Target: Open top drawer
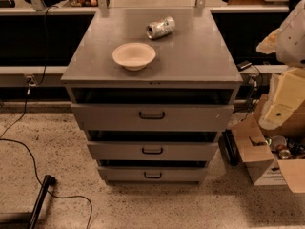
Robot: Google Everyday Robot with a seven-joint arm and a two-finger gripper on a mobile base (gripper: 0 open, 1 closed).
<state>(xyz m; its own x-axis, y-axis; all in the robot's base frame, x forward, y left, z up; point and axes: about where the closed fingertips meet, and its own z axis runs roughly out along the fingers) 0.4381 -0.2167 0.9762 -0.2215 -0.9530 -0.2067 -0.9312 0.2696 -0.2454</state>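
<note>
One top drawer (190, 118) lies left of the gripper (282, 103), which is open.

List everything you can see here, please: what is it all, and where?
cabinet: one, grey, centre
top drawer: one, grey with a black handle, just under the cabinet top
lower drawers: two, grey, beneath it
bowl: one, pale, on the cabinet top, near the front
can: one, silver, on its side behind the bowl
box: one, brown cardboard, open, on the floor at right
cable: one, black, on the floor at left
gripper: one, pale, at the right edge, apart from the drawers
</note>
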